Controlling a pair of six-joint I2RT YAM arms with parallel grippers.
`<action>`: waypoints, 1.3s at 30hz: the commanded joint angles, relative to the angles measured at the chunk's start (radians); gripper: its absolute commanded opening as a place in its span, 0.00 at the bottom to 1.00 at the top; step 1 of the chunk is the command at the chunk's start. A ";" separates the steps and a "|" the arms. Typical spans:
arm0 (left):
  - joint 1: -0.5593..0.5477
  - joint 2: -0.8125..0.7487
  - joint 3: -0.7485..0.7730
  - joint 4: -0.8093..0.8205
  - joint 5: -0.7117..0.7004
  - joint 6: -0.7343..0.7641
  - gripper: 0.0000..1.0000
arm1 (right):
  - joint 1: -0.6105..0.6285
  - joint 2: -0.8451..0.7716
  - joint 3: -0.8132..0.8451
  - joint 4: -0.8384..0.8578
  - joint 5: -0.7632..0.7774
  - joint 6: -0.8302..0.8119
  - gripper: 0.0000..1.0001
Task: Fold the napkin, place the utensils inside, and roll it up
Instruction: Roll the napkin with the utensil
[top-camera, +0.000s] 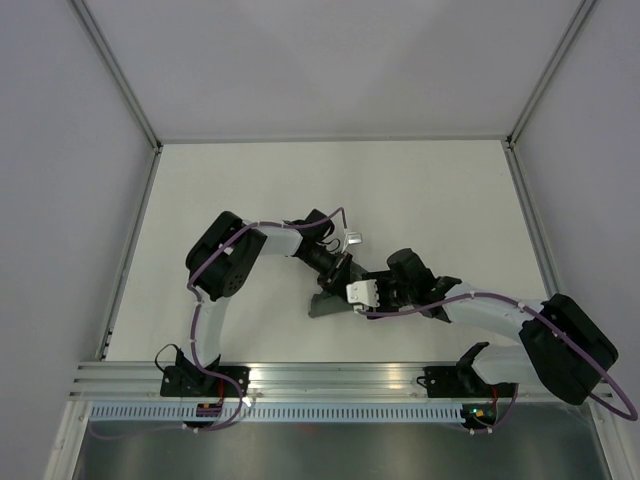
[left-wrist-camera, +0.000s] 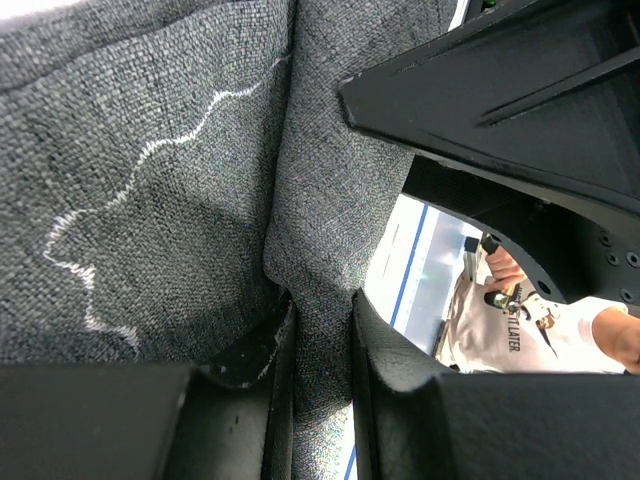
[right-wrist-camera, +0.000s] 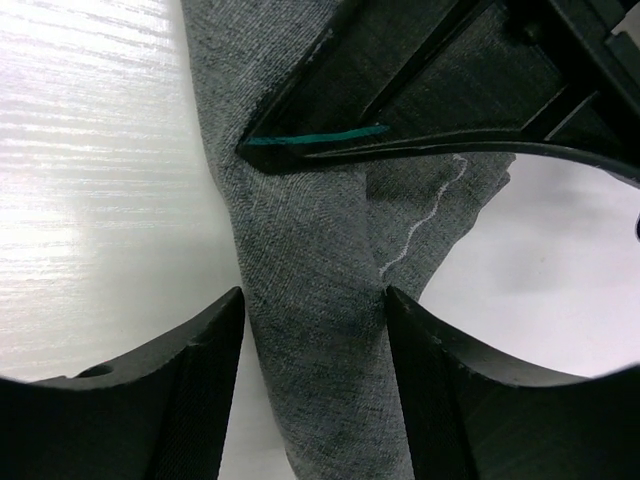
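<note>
Where both arms meet near the middle of the table, the napkin is mostly hidden under them; only a grey corner shows at seven o'clock. The left gripper pinches one fold, and the right gripper is closing on a bunched strip, its ends cut off

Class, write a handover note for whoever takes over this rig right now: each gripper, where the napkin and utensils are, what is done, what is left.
Left gripper: shut on a pinch of the napkin.
Right gripper: closing on the bunched napkin, close beside the left.
Napkin: crumpled, held by the left gripper, with the right closing on it, at the middle of the table.
Utensils: not in any view.
Done: no neat fold shows yet.
Left: fold, lay utensils inside, roll.
</note>
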 joint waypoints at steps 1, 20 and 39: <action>0.001 0.044 -0.012 -0.083 -0.117 0.039 0.17 | 0.003 0.034 0.043 -0.022 -0.021 -0.014 0.64; 0.027 -0.233 -0.127 0.216 -0.384 -0.174 0.45 | -0.117 0.191 0.232 -0.318 -0.177 -0.043 0.33; 0.053 -0.906 -0.758 0.814 -1.027 -0.209 0.51 | -0.210 0.557 0.640 -0.830 -0.355 -0.167 0.32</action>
